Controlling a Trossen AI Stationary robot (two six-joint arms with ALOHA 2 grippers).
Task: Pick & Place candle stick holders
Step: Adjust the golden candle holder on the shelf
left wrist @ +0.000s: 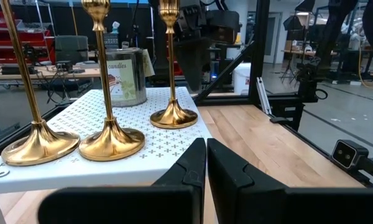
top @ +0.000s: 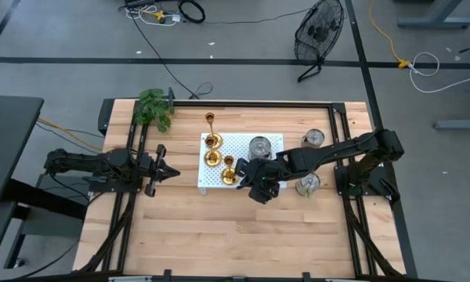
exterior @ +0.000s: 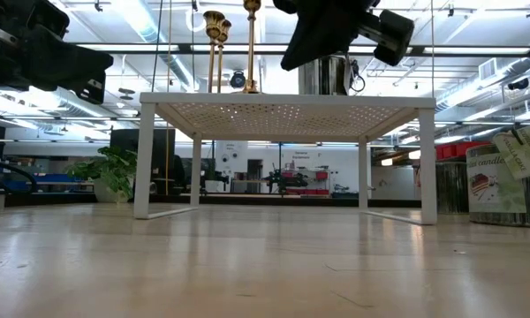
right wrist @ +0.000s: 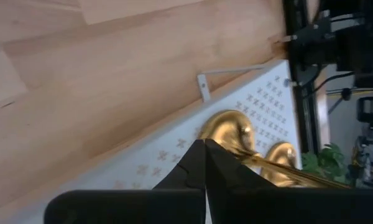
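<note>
Three gold candle stick holders with slim stems stand on their round bases on the left part of a white perforated stand: one far, one in the middle, one near. My right gripper hangs shut above the middle of the stand's near edge, slanting down toward the near holder's base. It is close beside that holder's stem; the low view shows a gap between them. My left gripper waits shut and level at the table's left, pointing at the stand.
A candle tin stands on the stand behind my right arm. Two more tins sit on the table to the right. A potted plant is at the far left corner. Bare wood lies toward the near edge.
</note>
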